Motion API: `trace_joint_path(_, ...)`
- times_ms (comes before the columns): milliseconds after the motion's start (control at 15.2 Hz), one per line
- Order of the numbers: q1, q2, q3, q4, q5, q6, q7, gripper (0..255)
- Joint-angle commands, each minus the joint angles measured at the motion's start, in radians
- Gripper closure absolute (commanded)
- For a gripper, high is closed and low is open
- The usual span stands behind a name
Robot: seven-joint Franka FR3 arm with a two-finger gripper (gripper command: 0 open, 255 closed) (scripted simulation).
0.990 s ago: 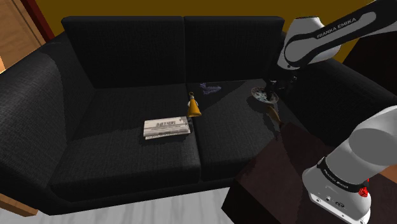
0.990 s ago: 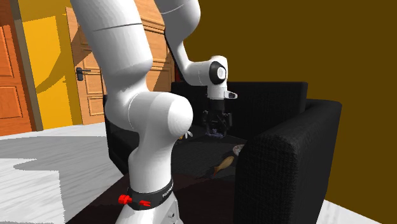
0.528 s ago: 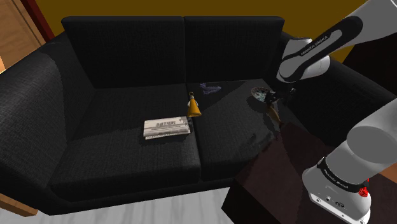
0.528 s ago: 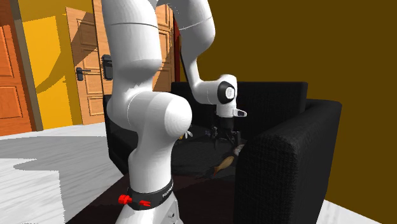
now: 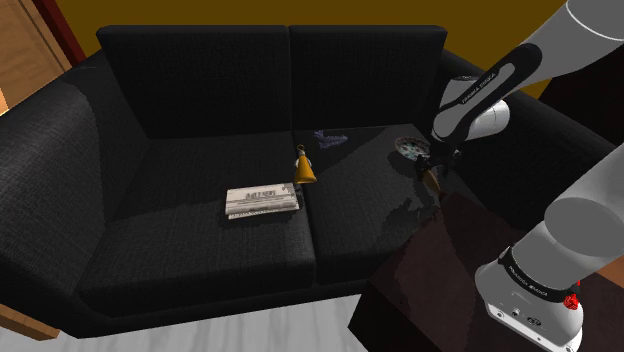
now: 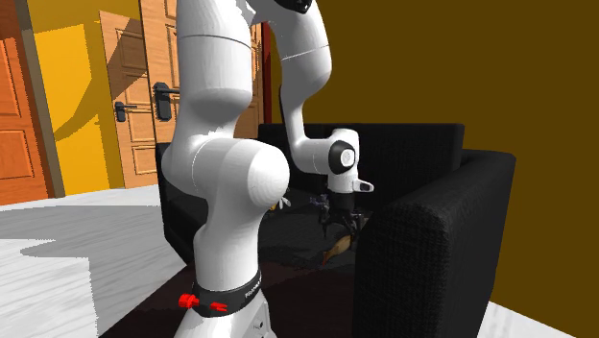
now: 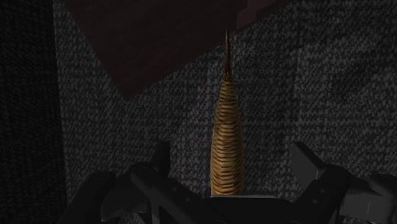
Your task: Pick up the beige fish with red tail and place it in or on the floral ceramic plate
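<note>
Gripper (image 5: 432, 166): low over the seat cushion on the shoulder view's right, pointing down at the fish (image 5: 431, 181); its fingers (image 7: 159, 164) stand wide apart, one on each side of the fish, and touch neither flank.
Fish (image 7: 226, 140): lying on the sofa (image 5: 200, 120) cushion, close to the corner of the stand (image 5: 430, 290). From the wrist it shows edge-on as a narrow tan body with dark stripes that tapers to a thin point. Its tail colour cannot be told.
Plate (image 5: 408, 148): on the same cushion, near the fish on its backrest side, with a patterned face.
Sofa: black, two seats, coarse weave.
Newspaper (image 5: 261, 201): folded, flat on the other cushion, by the seam between the seats.
Yellow cone (image 5: 304, 167): small, upright at the seam, just behind the newspaper's corner.
Arm (image 5: 480, 90): white, bending down from the shoulder view's upper right.
</note>
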Motion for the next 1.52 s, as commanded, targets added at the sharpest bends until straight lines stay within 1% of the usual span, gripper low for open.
trace_joint_path(0,0.000,0.013,0.000,-0.001,0.003,0.014,-0.002,0)
trace_joint_path(396,0.000,0.013,0.000,-0.001,0.003,0.014,-0.002,0)
trace_joint_path(462,0.000,0.013,0.000,-0.001,0.003,0.014,-0.002,255)
trace_joint_path(1056,0.000,0.013,0.000,0.000,0.003,0.014,-0.002,255)
trace_joint_path(1452,-0.002,-0.089,-0.001,0.001,-0.018,-0.089,0.010,255)
